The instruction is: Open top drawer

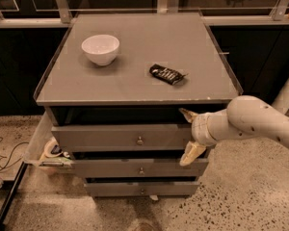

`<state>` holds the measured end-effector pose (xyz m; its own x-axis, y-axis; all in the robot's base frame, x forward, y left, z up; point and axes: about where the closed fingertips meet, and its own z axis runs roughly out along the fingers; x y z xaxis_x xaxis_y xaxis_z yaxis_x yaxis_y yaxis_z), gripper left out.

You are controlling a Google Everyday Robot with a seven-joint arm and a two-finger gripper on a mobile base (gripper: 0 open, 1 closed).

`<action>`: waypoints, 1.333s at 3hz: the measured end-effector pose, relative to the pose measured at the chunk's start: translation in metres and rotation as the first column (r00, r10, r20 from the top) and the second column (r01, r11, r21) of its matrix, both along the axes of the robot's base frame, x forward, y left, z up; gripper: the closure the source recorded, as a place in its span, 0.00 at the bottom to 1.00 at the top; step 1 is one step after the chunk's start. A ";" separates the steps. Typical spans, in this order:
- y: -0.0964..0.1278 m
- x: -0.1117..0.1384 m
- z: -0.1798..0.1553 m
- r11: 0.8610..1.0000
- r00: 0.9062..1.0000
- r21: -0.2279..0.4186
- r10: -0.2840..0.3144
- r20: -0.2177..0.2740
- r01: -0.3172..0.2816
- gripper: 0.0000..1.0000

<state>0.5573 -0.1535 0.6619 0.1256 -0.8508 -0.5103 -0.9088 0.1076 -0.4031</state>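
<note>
**While the jaws straddle its right end, the top drawer looks only slightly out**

Where the view starts, nearest the floor, the two slimmer lower drawers (139,177) sit stacked under the task's panel. Above them is the top drawer (106,137), its long axis left to right, with the knob (140,140) at centre. The dark gap above the panel suggests it is drawn out a little, and most of the travel is not yet done.

The gripper (189,134) is at the panel's right end, reaching in from the right. Jaws spread: one finger (187,114) is above the panel's top edge and the other (191,153) below its bottom edge, so the panel end lies between them. Contact cannot be confirmed. The knob lies well to the gripper's left.

Judgement: the pull must run toward the camera, square to the panel.

Further back, on the cabinet top (135,88): a dark snack packet (167,74), then a white bowl (100,49).
</note>
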 end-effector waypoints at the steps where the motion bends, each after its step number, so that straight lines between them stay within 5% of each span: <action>1: -0.004 0.018 -0.017 1.000 1.000 0.003 -0.007 -0.008 0.007 0.00; 3: -0.017 0.030 -0.044 1.000 0.999 0.013 -0.023 -0.048 0.023 0.00; 4: -0.017 0.030 -0.041 1.000 0.999 0.013 -0.022 -0.048 0.023 0.14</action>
<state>0.5875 -0.1701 0.6209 0.0813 -0.8459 -0.5271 -0.9244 0.1337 -0.3572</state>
